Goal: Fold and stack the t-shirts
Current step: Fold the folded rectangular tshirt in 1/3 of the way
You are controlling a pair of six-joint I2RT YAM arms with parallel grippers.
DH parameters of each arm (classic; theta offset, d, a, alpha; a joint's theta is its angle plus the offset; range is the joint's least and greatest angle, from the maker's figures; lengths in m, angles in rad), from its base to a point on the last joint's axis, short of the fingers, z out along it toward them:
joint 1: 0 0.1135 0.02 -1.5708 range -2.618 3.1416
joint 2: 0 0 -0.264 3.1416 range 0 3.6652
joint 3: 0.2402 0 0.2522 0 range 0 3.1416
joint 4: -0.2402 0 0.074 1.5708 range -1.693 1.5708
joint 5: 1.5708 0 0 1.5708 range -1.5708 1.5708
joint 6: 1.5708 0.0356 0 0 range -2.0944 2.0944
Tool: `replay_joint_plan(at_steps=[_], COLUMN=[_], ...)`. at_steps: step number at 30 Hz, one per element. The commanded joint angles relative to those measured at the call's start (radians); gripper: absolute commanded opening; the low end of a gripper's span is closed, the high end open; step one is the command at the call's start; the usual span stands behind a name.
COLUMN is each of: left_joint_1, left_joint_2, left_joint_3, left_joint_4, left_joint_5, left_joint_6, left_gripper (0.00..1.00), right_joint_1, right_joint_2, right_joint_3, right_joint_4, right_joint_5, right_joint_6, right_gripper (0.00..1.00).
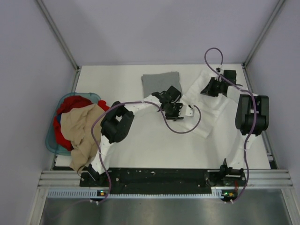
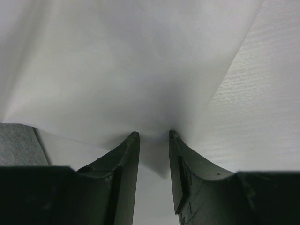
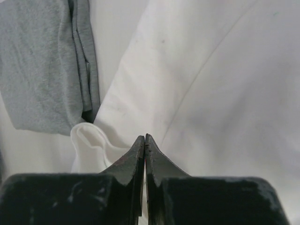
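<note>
The white t-shirt (image 1: pixel 213 110) is spread over the far right part of the worktop (image 1: pixel 140 150). It runs on a slant from near the far right corner down toward the middle, and it's wrinkled, not folded up neat. No print shows from any angle, just plain white cloth.

The grey t-shirt (image 1: pixel 159 83) is folded into a rough rectangle by the far edge, about halfway along. It sits just beside the white one's left edge, and in the right wrist view the two look like they touch or nearly do.

The left gripper (image 2: pixel 153 136) is at the white shirt's left edge, near the middle of the worktop. Its fingers (image 2: pixel 124 164) are a bit spread, with a point of white cloth reaching into the gap between them. They don't look clamped on it.

The right gripper (image 3: pixel 144 137) is over the far end of the white shirt, near the far right corner. Its fingers are pressed tight together, tips touching, right next to a rolled bit of white hem. Can't tell if any cloth is actually caught in there.

Off the left edge there's a teal basket (image 1: pixel 50 140) with red clothes (image 1: pixel 70 104) and a tan garment (image 1: pixel 82 126) spilling over its near side.
</note>
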Motion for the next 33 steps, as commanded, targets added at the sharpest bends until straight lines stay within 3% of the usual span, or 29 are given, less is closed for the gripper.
replay_joint_plan(at_steps=[1, 3, 7, 14, 24, 30, 33], left_joint_1=[-0.005, -0.005, -0.007, -0.005, -0.027, -0.048, -0.053], left_joint_2=[-0.031, -0.045, -0.046, -0.052, -0.060, -0.080, -0.087], left_joint_3=[-0.004, -0.021, -0.030, -0.030, -0.051, -0.085, -0.088], left_joint_4=[-0.015, -0.015, -0.009, -0.011, -0.009, -0.008, -0.008], left_joint_5=[-0.011, -0.004, -0.014, -0.019, -0.086, -0.109, -0.112], left_joint_6=[0.009, 0.014, 0.015, 0.009, 0.046, 0.075, 0.075], left_gripper=[0.37, 0.37, 0.37, 0.38, 0.38, 0.38, 0.39], right_joint_1=[0.047, 0.062, 0.128, 0.219, 0.102, 0.018, -0.022], right_joint_2=[-0.089, -0.116, -0.212, -0.152, -0.003, 0.058, 0.052], right_joint_3=[0.164, 0.172, -0.015, -0.128, -0.043, 0.058, 0.128], right_joint_4=[-0.196, -0.287, -0.197, -0.161, -0.094, -0.078, -0.158], right_joint_5=[-0.060, -0.106, -0.169, -0.246, -0.068, -0.047, -0.028], right_joint_6=[-0.103, -0.125, -0.018, 0.081, 0.239, 0.251, 0.224], right_gripper=[0.00, 0.00, 0.00, 0.00, 0.00, 0.00, 0.00])
